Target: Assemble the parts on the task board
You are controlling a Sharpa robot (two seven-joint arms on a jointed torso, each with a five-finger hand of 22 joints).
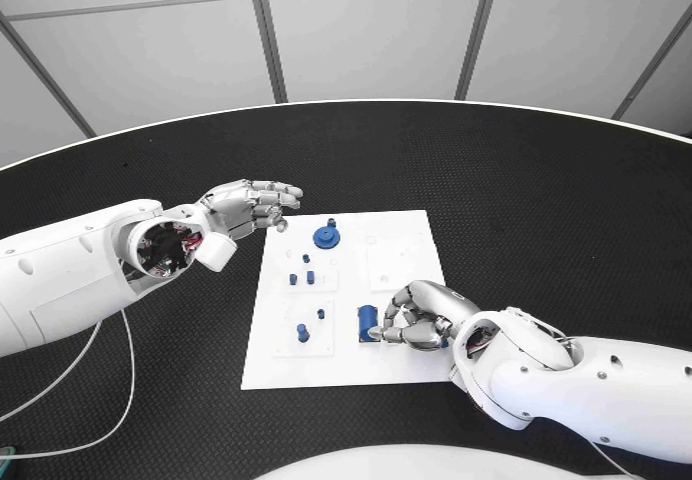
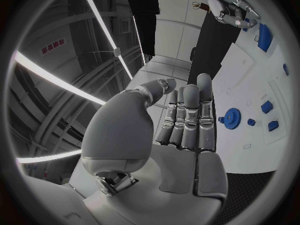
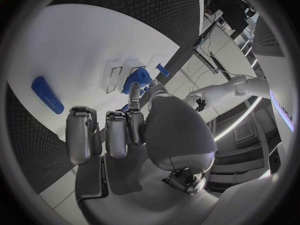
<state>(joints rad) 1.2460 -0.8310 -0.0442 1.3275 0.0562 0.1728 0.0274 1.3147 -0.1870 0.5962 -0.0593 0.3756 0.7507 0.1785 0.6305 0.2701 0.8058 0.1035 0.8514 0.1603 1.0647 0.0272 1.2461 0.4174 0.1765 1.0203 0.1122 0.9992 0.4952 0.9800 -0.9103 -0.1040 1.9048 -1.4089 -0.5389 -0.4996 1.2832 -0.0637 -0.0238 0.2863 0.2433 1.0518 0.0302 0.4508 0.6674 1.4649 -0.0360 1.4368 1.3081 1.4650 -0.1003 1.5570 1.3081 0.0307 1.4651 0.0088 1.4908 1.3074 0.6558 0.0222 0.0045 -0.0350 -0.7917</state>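
Blue parts sit scattered over the white task board, which lies flat on the black table: a toothed gear near the far edge, two small blocks mid-board, a short peg lower down, and an oblong blue bar just beside the right hand.

The right hand rests low over the board's near right part, fingers curled in narrow. They lie close against the bar, but whether they actually pinch it I cannot tell.

The left hand hangs off the board's far left corner, near the gear, fingers held together and slightly bent, holding nothing.

The likely trouble is at the bar. If the curled fingers only brush it, they may push it across the smooth plate or tip it out of line with its seat. Pressing down off-centre could also shift the whole board, since nothing visible pins it. A reach for the gear by the left hand could knock the blocks.
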